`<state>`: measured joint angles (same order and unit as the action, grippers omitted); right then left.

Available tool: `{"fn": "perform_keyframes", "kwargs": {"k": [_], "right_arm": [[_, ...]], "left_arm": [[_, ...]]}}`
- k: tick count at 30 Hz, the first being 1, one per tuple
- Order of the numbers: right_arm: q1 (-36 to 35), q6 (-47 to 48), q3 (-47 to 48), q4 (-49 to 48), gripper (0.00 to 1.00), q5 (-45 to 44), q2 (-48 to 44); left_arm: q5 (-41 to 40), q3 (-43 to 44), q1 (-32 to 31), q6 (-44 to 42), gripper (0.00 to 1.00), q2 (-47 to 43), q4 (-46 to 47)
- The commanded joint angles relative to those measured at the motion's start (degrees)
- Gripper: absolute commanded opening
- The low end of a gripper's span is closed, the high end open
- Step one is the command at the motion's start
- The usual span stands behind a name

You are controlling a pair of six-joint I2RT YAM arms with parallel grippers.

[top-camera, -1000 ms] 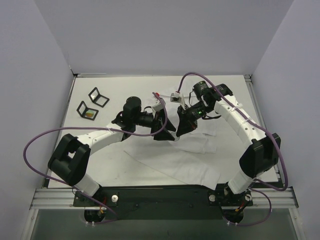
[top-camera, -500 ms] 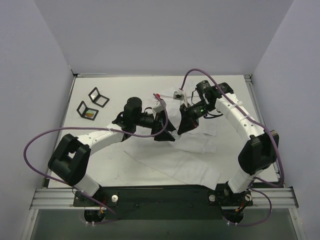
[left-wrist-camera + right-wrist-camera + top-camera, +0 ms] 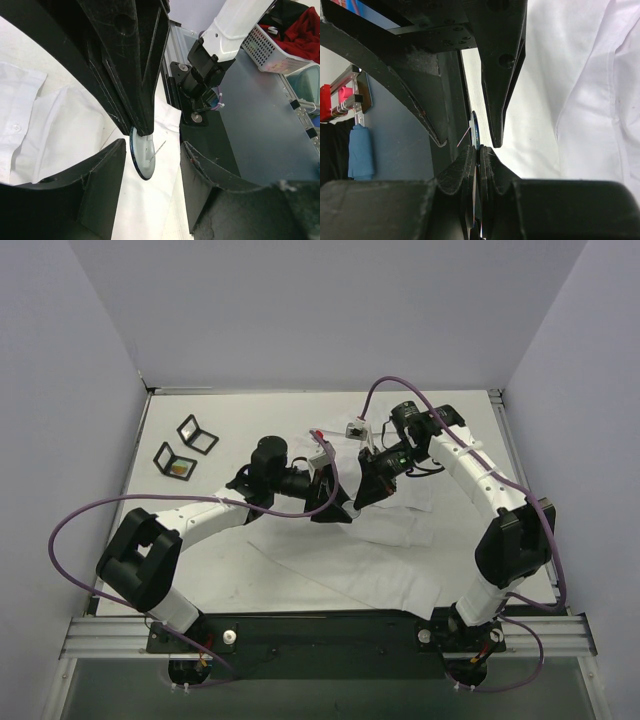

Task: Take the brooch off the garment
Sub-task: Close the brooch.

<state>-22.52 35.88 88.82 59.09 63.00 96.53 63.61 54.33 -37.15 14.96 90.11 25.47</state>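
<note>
At the near edge of the desk (image 3: 270,415), the garment (image 3: 385,565) lies spread and rumpled. It runs from just ahead of the right arm's base up toward the middle, where both grippers meet above its upper folds.

The right gripper (image 3: 477,150) is clamped together on the brooch (image 3: 144,156), a small round disc with a dark blue rim, pinched at its upper edge. In the right wrist view the disc shows edge-on, rising from between the closed fingertips. Its thin pin (image 3: 159,150) juts out bare at a slant, with white cloth behind it. Whether the disc touches the fabric cannot be told.

The left gripper (image 3: 152,146) faces the right one with its jaws apart, one finger on each side of the brooch and a gap showing on both sides.

Farther back on the left, well apart from the garment, two small black-framed squares (image 3: 198,434) (image 3: 174,462) lie on the bare desk, close to each other.
</note>
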Motion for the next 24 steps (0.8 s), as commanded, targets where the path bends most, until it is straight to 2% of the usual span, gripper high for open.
{"fn": "perform_keyframes", "kwargs": {"k": [1, 12, 18, 24], "right_arm": [[0.2, 1.48, 1.62, 2.17, 0.0, 3.18, 0.06], [0.2, 2.0, 1.1, 2.34, 0.0, 2.83, -0.12], [0.2, 2.44, 1.01, 2.61, 0.0, 2.65, -0.03], [0.11, 2.7, 1.1, 2.87, 0.0, 2.48, -0.29]], "left_arm": [[0.19, 0.52, -0.21, -0.81, 0.56, -0.98, 0.89], [0.81, 0.34, -0.03, 0.07, 0.42, -0.81, 2.12], [1.6, -0.62, 0.85, 3.23, 0.33, -0.63, 6.43], [2.04, -0.71, 0.93, 3.32, 0.31, -0.63, 6.69]]}}
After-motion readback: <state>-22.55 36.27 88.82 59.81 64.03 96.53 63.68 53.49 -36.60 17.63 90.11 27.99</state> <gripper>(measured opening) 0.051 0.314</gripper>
